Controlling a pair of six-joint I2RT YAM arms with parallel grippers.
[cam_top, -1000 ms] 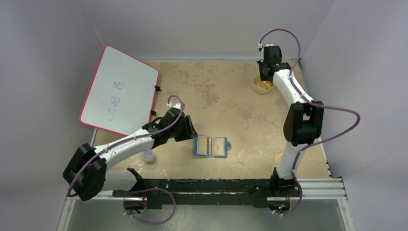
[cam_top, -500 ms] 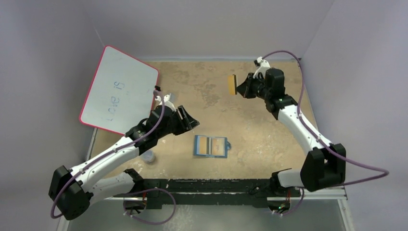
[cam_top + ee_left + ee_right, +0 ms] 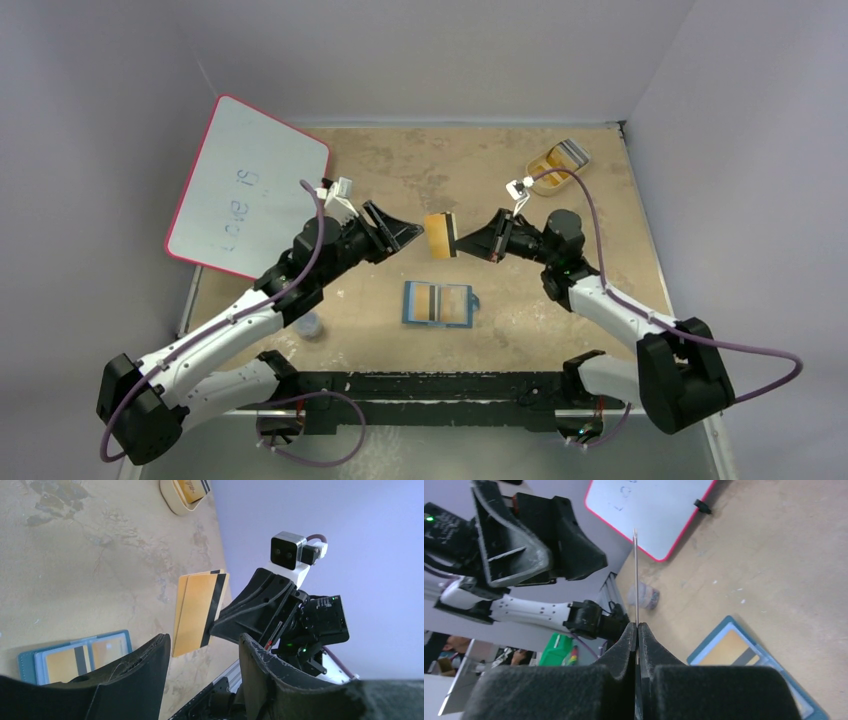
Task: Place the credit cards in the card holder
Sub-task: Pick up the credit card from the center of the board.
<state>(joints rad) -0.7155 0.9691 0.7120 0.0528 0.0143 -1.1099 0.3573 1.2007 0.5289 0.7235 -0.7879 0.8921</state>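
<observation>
I observed the table (image 3: 420, 160), tan and stained, carrying every item noted below. The whiteboard (image 3: 245, 185), pink-rimmed with faint blue writing, lay at the far left, overhanging the table edge.

The left claw (image 3: 408, 232) was raised above the middle of the table, pointing right. Its fingers (image 3: 150, 665) were partly open and held nothing. The right claw (image 3: 462, 243) faced it from the other side. Its jaws were pressed tight on one edge of an orange-yellow card (image 3: 440, 236) with a dark stripe. The card was held in the air, standing on edge between the two claws. It was just ahead of the left claw's tips and apart from them. From the left wrist view, the card (image 3: 197, 612) showed a second yellow layer along one side. I could not tell whether one card or two were gripped. From the right wrist view, it appeared edge-on as a thin line (image 3: 636, 575).

The card holder (image 3: 438, 303) lay open and flat below the claws, towards the near edge. An orange card showed in one pocket, with a dark stripe.

The beige tray (image 3: 535, 172) sat at the far right corner. It held further cards (image 3: 552, 168), orange and grey.

A small clear jar (image 3: 309, 324) stood near the left arm.
</observation>
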